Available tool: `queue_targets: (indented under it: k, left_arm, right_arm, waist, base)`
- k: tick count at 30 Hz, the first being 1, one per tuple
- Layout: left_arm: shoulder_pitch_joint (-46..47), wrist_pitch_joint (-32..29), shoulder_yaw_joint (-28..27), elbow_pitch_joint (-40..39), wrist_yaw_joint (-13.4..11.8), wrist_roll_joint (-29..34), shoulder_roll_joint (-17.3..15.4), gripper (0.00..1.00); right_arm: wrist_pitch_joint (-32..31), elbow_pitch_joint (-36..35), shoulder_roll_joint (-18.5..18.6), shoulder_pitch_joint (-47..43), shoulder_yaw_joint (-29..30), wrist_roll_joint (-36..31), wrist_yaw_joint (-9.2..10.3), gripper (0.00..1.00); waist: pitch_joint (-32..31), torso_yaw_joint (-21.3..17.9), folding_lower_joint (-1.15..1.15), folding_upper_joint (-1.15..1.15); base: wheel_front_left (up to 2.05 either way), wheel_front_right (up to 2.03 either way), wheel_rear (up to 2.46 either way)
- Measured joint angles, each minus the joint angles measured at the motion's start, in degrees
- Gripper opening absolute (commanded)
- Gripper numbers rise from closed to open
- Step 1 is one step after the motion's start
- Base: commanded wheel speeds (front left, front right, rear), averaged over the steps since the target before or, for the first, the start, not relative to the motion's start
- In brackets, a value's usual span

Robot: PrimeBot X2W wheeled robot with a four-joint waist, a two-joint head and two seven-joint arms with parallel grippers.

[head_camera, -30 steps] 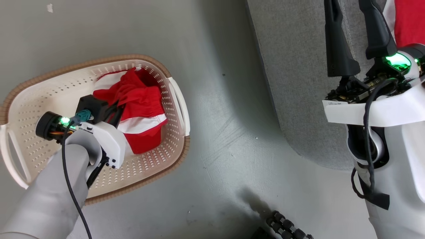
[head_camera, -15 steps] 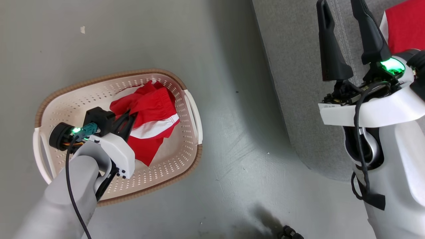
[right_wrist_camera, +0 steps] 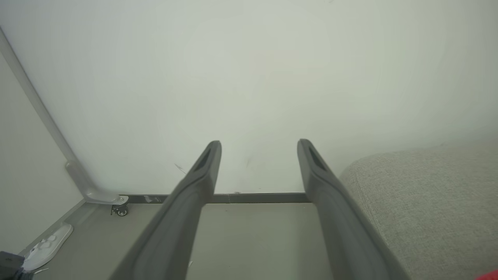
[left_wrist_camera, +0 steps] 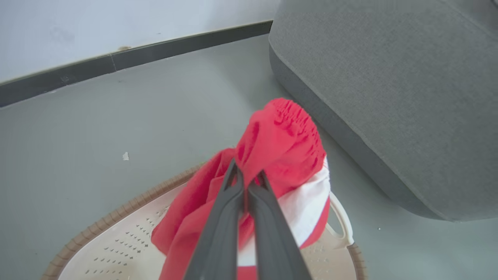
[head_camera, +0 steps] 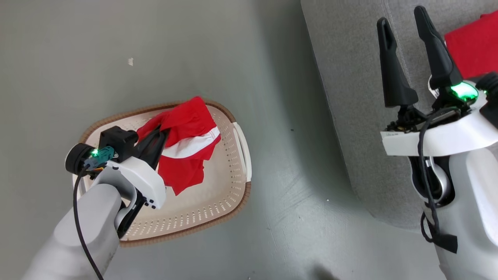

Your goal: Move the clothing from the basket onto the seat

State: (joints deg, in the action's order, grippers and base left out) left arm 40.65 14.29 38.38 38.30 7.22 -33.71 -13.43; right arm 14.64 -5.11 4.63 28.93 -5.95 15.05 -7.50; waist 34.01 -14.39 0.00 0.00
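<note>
A red garment with a white stripe, the clothing (head_camera: pixel 186 136) (left_wrist_camera: pixel 280 144), hangs lifted above the cream perforated basket (head_camera: pixel 218 202) (left_wrist_camera: pixel 116 249) on the floor. My left gripper (head_camera: pixel 155 136) (left_wrist_camera: pixel 247 177) is shut on a bunched fold of it. More red clothing (head_camera: pixel 472 44) lies on the grey seat (head_camera: pixel 350 77) (left_wrist_camera: pixel 389 85) (right_wrist_camera: pixel 424 202) at the upper right. My right gripper (head_camera: pixel 400 15) (right_wrist_camera: pixel 258 146) stands open over the seat with nothing between its fingers.
Grey floor (head_camera: pixel 280 163) lies between the basket and the seat. A white wall with a dark baseboard (left_wrist_camera: pixel 155 50) runs behind. A white shoe (right_wrist_camera: pixel 46 245) and a castor wheel (right_wrist_camera: pixel 121 211) on a metal post foot sit by the wall at the left of the right wrist view.
My left gripper has lifted the red garment up out of the basket. The head camera has shifted, so the basket and seat sit lower and further right in the picture.
</note>
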Motion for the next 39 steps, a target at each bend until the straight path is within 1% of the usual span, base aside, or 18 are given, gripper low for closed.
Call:
queue_targets:
  k: [6,13,24,31,39]
  left_arm:
    - [-1.7,0.0,-3.2,-3.7,0.0,0.0,0.1,0.00]
    - [-4.9,0.0,-6.0,-7.5,0.0,0.0,0.8,0.00]
    - [-7.5,0.0,-8.1,-12.8,0.0,1.1,2.5,0.00]
    - [-8.5,0.0,-8.9,-15.4,0.0,1.2,2.5,0.00]
    - [-8.5,0.0,-9.2,-16.9,0.0,2.2,2.5,0.00]
  right_arm:
    - [0.0,0.6,1.1,-1.8,0.3,0.0,0.00,1.00]
    - [0.0,1.7,2.8,-2.0,0.2,0.0,0.00,1.00]
    - [0.0,3.4,4.3,-4.2,-0.8,0.4,0.00,1.00]
    - [0.0,4.3,5.1,-6.6,-4.0,0.7,0.00,1.00]
    - [0.0,5.8,6.3,-7.6,-6.4,2.1,0.00,1.00]
  waist:
    - [-2.6,1.4,0.00,0.00]
    - [-5.7,3.1,0.00,0.00]
    - [-10.6,5.9,0.00,0.00]
    - [-13.7,7.6,0.00,0.00]
    - [-16.9,9.5,0.00,0.00]
  base:
    - [0.00,0.00,0.00]
    - [0.00,0.00,0.00]
    - [0.00,0.00,0.00]
    - [0.00,0.00,0.00]
    - [0.00,0.00,0.00]
